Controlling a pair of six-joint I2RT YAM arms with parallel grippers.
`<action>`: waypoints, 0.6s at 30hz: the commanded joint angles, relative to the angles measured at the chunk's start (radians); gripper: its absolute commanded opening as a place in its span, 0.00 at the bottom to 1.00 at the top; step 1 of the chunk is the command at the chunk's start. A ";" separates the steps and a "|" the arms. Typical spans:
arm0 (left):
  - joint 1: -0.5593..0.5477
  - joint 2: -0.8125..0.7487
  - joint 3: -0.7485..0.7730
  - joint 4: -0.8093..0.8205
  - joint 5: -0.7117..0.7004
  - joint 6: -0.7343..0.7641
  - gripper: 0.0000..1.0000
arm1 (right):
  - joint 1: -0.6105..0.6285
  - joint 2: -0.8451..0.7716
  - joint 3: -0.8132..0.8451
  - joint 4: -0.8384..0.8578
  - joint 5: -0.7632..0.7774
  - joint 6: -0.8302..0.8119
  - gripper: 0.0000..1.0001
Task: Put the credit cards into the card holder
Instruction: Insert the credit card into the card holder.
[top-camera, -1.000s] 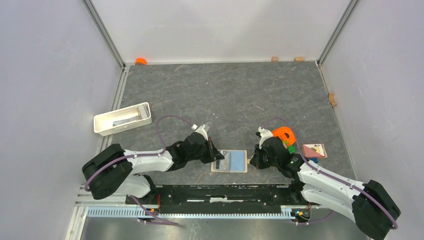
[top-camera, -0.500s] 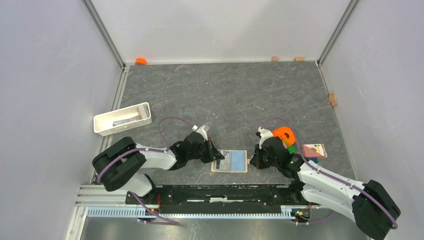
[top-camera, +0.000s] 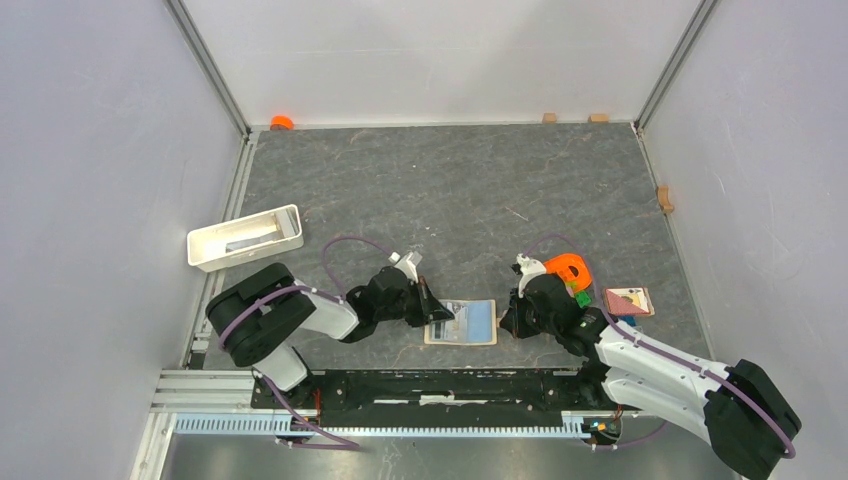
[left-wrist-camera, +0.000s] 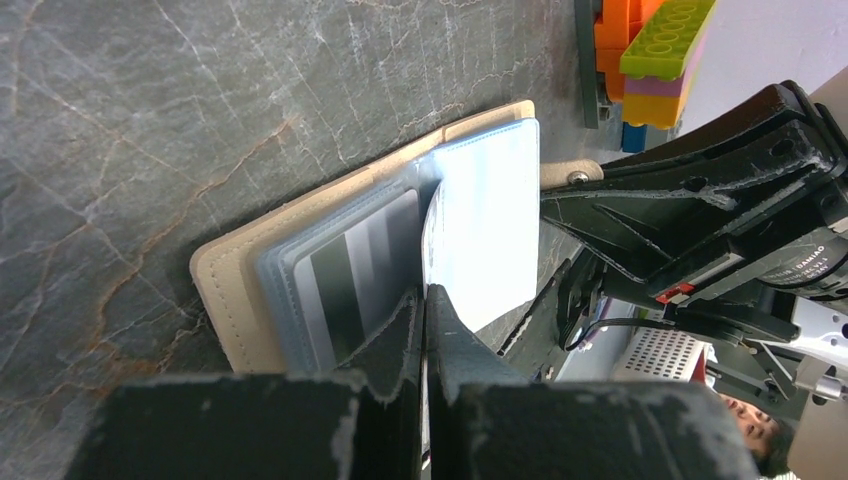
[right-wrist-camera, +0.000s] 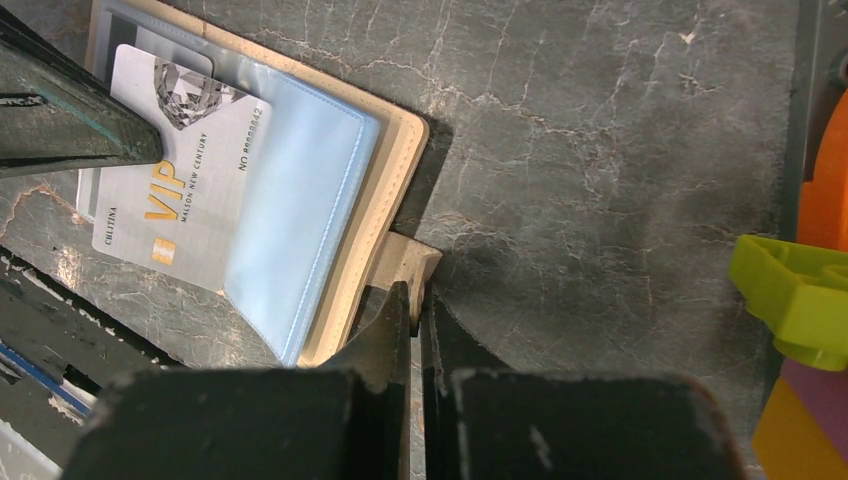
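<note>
The beige card holder (top-camera: 460, 322) lies open near the front edge between my grippers. My left gripper (top-camera: 433, 312) is shut on the left end of a grey card printed "VIP" (right-wrist-camera: 175, 190). The card's right edge sits over the blue-grey pocket page (right-wrist-camera: 295, 200). In the left wrist view my left gripper (left-wrist-camera: 425, 295) holds the card edge-on, and a grey face with a dark stripe (left-wrist-camera: 350, 270) shows in the pockets. My right gripper (right-wrist-camera: 415, 295) is shut on the holder's snap tab (right-wrist-camera: 405, 262). A pale card with reddish print (top-camera: 628, 301) lies to the right. No blue card shows.
A stack of orange, green and blue toy bricks (top-camera: 570, 272) stands just behind my right gripper. A white tray (top-camera: 245, 237) sits at the left. The metal rail (top-camera: 420, 385) runs close in front of the holder.
My left arm has folded in to the right and its gripper has pushed slightly right with the card. The holder has shifted a little. The right arm has stayed put.
</note>
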 joint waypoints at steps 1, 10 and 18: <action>0.005 0.040 -0.043 0.083 -0.019 -0.015 0.02 | 0.006 0.004 -0.008 -0.004 0.023 0.003 0.00; 0.015 0.065 -0.039 0.091 -0.020 0.040 0.02 | 0.005 0.007 -0.009 -0.006 0.020 0.001 0.00; 0.038 0.063 -0.019 0.040 -0.016 0.112 0.02 | 0.006 0.000 -0.008 -0.012 0.018 0.000 0.00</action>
